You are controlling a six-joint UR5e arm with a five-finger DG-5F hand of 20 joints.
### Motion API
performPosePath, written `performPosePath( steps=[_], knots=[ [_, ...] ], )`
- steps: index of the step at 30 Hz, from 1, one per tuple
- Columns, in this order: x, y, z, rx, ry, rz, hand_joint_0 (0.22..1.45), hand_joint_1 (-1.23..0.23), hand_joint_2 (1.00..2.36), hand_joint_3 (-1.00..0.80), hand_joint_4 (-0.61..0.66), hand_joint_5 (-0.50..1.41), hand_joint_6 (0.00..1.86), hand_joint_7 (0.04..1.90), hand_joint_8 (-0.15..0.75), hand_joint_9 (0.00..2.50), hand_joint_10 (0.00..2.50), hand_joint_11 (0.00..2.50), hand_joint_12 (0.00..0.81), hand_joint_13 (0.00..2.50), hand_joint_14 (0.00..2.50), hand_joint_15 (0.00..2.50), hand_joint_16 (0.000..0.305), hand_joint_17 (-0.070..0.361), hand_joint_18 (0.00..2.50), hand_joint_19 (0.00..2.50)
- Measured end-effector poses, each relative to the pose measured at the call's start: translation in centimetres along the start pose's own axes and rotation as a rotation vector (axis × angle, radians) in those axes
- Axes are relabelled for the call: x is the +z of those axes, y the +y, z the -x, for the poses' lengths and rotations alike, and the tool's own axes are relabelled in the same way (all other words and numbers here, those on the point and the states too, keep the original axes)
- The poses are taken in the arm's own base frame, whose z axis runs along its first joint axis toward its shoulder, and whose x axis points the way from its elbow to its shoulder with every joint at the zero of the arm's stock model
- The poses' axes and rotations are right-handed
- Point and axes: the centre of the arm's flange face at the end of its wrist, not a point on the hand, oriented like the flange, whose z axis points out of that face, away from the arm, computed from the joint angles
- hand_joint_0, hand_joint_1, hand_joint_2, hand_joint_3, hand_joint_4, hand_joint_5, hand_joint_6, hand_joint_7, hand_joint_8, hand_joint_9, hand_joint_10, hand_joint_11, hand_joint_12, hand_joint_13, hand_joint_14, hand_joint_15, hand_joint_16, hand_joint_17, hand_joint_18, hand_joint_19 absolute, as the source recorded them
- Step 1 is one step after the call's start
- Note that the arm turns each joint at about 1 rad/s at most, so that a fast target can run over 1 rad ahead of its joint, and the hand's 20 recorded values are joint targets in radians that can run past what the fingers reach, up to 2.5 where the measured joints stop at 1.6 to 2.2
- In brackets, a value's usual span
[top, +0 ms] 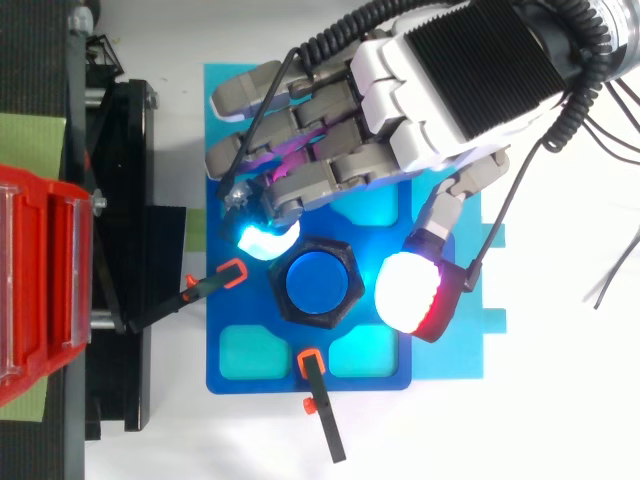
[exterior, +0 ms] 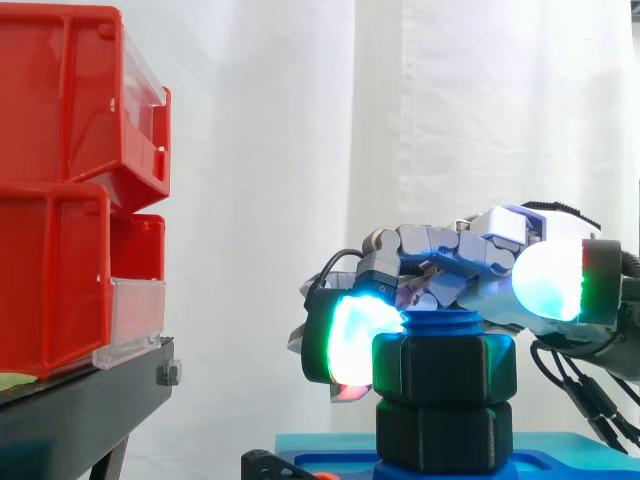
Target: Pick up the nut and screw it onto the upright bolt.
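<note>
The robot hand (top: 420, 110) is curled round the nut (exterior: 445, 368). One glowing fingertip (top: 268, 240) rests against the nut's face left of the bolt (top: 321, 281), and the thumb pad (top: 405, 292) sits just right of it. I cannot tell whether the thumb actually presses.

The nut is already on the bolt, above a lower black hex block (exterior: 440, 435), with blue thread showing over its top. The bolt stands upright, its long axis vertical and its end pointing up. The nut lies flat with its bore on that same axis.

In the side view the thumb rides high, so it may slip off the nut's top edge. A sideways push could also jam the thread. The orange-tipped clamp (top: 232, 272) left of the bolt is close enough to catch a swinging finger.
</note>
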Motion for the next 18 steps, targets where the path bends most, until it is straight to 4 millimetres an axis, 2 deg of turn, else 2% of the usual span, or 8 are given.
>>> performPosePath(
  steps=[4,6,18],
  knots=[
    [-0.11,-0.08,0.04,-0.001,0.0,0.0,0.49,-0.13,1.0,-0.5,0.26,-0.06,0.5,1.06,0.246,0.79,0.0,0.0,0.261,0.59,0.0,0.0,0.028,0.064,0.27,0.0],
    [-0.17,-0.08,-0.03,0.0,0.003,-0.001,0.49,-0.13,1.0,-0.5,0.25,-0.07,0.5,1.03,0.246,0.79,0.0,0.0,0.261,0.59,0.0,0.0,0.029,0.065,0.27,0.0],
    [-0.57,0.0,-0.51,0.006,0.011,-0.005,0.48,-0.12,1.0,-0.5,0.26,-0.06,0.5,1.02,0.241,0.78,0.0,0.0,0.261,0.58,0.0,0.0,0.03,0.067,0.27,0.0]
  ],
)
